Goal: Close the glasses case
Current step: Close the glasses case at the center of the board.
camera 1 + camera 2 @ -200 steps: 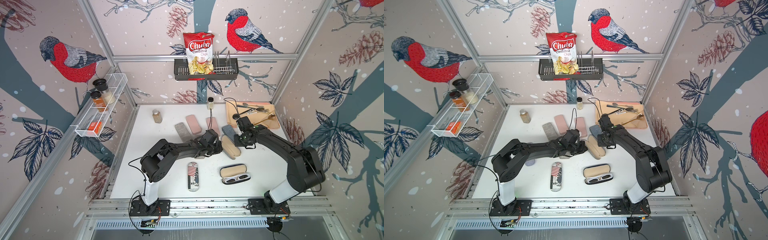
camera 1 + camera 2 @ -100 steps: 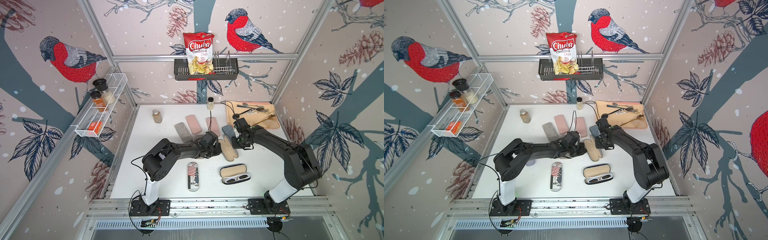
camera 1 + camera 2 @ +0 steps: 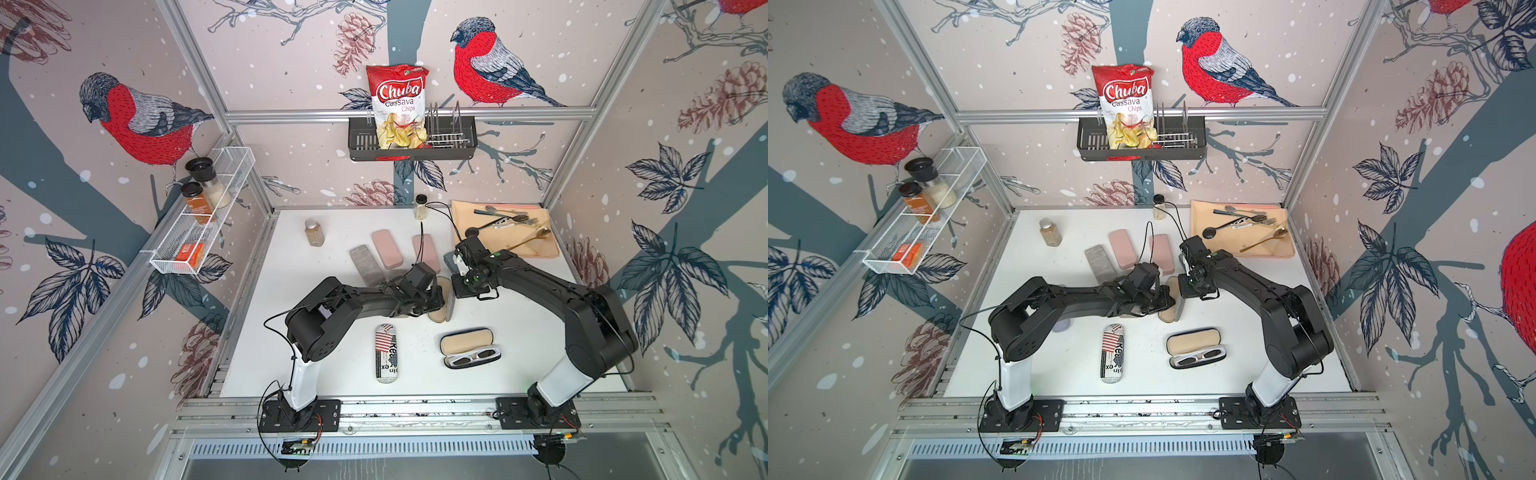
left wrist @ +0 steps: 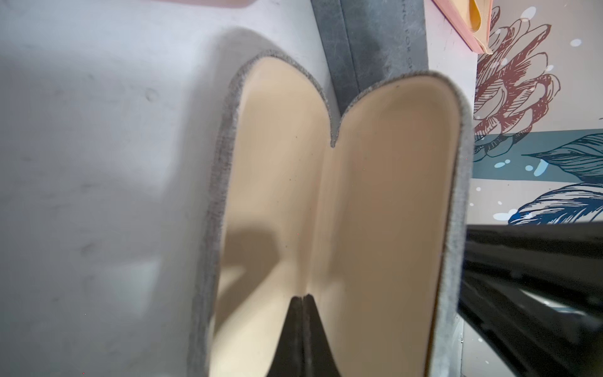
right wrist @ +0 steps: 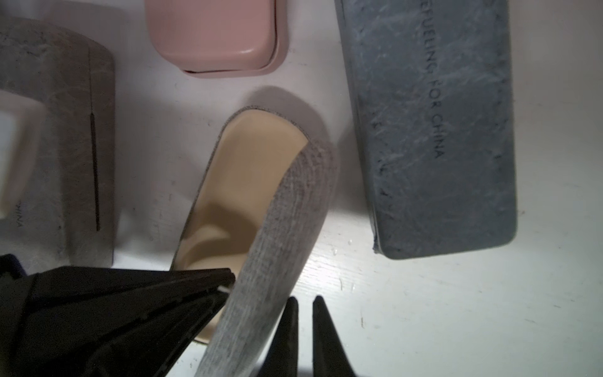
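The glasses case (image 3: 437, 316), grey felt outside and beige inside, lies half open mid-table in both top views, with its lid (image 3: 1179, 308) standing roughly upright. My left gripper (image 4: 303, 297) is shut, its tips resting on the beige lining (image 4: 280, 196) near the hinge fold. Its black fingers (image 5: 146, 293) reach into the case in the right wrist view. My right gripper (image 5: 305, 298) is just outside the raised lid (image 5: 287, 228), one finger against the felt. A narrow gap shows between its jaws, with nothing in it.
A blue-grey case (image 5: 430, 130) lies close beyond the lid. Two pink cases (image 3: 386, 248) and a grey case (image 3: 365, 264) sit behind. An open case with sunglasses (image 3: 469, 347) and a flag-print case (image 3: 387, 353) lie nearer the front. A tan mat (image 3: 544, 249) holds cutlery.
The case lay flat open a second ago; its lid now stands upright. My right gripper has moved in toward the left arm against the lid and parted slightly. The left gripper has stayed inside the case.
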Controlling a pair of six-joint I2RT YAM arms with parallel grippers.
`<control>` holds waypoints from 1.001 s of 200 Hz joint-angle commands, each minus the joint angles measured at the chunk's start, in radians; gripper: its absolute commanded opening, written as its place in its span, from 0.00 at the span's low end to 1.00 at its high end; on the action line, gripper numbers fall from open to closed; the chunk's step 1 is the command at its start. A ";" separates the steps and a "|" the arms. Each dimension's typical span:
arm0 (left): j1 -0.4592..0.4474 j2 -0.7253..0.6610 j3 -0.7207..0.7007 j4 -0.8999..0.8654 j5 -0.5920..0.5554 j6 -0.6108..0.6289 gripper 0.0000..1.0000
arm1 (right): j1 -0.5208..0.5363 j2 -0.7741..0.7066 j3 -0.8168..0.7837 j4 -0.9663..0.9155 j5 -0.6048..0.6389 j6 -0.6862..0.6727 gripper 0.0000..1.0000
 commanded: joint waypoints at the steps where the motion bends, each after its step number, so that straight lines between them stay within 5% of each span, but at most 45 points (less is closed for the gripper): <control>1: 0.001 -0.001 -0.001 0.017 -0.003 0.013 0.00 | 0.004 -0.017 0.007 -0.004 -0.003 0.010 0.13; 118: 0.031 -0.055 -0.041 -0.029 -0.045 0.029 0.00 | 0.042 0.019 0.041 -0.015 -0.012 0.008 0.15; 200: 0.044 -0.153 -0.031 -0.271 -0.194 0.089 0.00 | 0.052 0.017 0.054 -0.027 -0.008 0.011 0.15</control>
